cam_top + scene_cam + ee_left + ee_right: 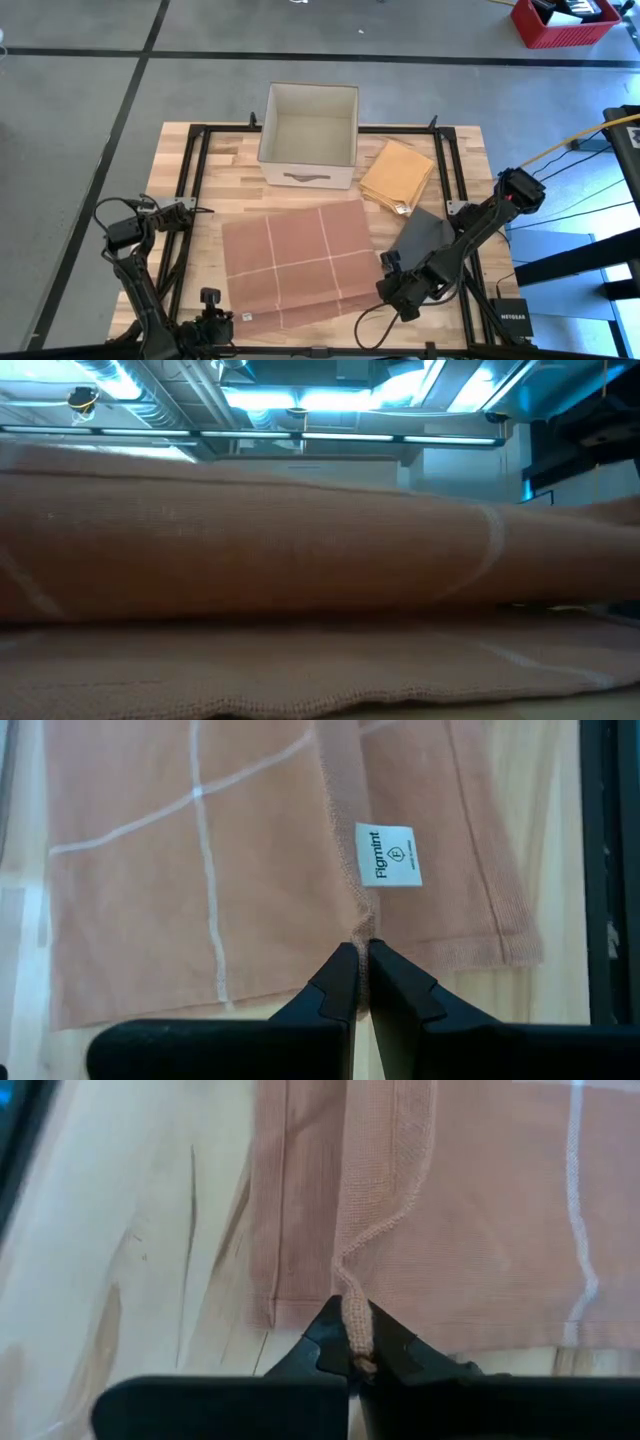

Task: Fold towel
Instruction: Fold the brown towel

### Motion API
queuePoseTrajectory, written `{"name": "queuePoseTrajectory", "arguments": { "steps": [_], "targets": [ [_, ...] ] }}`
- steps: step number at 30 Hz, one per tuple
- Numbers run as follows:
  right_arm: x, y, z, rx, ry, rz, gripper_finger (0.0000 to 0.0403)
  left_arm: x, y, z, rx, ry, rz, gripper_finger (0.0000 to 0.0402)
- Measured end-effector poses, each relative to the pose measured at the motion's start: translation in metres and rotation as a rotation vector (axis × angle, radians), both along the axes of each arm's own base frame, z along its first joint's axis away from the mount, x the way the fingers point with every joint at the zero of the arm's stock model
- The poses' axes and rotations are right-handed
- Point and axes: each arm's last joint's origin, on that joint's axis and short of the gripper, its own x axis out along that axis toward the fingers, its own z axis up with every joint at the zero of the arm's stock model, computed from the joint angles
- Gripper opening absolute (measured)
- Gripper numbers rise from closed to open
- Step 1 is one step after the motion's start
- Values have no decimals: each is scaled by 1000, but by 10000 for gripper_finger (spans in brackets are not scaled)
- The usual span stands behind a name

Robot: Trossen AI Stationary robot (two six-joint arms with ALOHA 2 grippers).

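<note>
Currently pinching near corners of the towel (295, 262), folded over mid-table with its upper layer held up: left gripper (362, 982) and right gripper (356, 1342) both clamped on hem. Likely to slip from thin bites, or fold skewed if lifted unevenly.

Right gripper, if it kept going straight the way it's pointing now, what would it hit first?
The right gripper is shut on the edge of the pink towel, so more of that towel lies straight ahead. Beyond it, probably bare table; depth is hard to judge.
</note>
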Motion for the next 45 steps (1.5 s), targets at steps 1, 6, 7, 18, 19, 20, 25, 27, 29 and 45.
{"name": "queuePoseTrajectory", "arguments": {
  "steps": [1, 6, 7, 18, 19, 20, 25, 27, 29, 45],
  "targets": [
    [1, 1, -2, -5, 5, 0, 6, 0, 0, 0, 3, 9, -12, 15],
    [2, 2, -11, -28, 28, 6, 35, 0, -1, 0, -7, 20, -9, 44],
    [2, 2, -12, -29, 33, 8, 45, 0, -1, 0, -11, 22, -9, 54],
    [4, 10, 0, 116, 116, 17, 153, 0, -4, 23, -181, 117, 33, 153],
    [4, 12, 5, 144, 146, 18, 157, 0, -4, 31, -216, 102, 53, 156],
    [5, 14, 11, 176, 179, 10, 160, 1, -2, 38, -245, 86, 71, 158],
    [10, 19, 32, 195, 171, -81, 163, 10, 12, 68, -271, -193, 151, 154],
    [16, 18, 33, 135, 29, -129, 163, 17, 18, 66, -209, -308, 164, 150],
    [21, 17, 26, 81, -88, -174, 163, 25, 23, 55, -168, -318, 182, 146],
    [28, 25, -42, -15, -18, -55, 163, 35, 44, -47, -279, 249, 155, 135]
  ]
}}
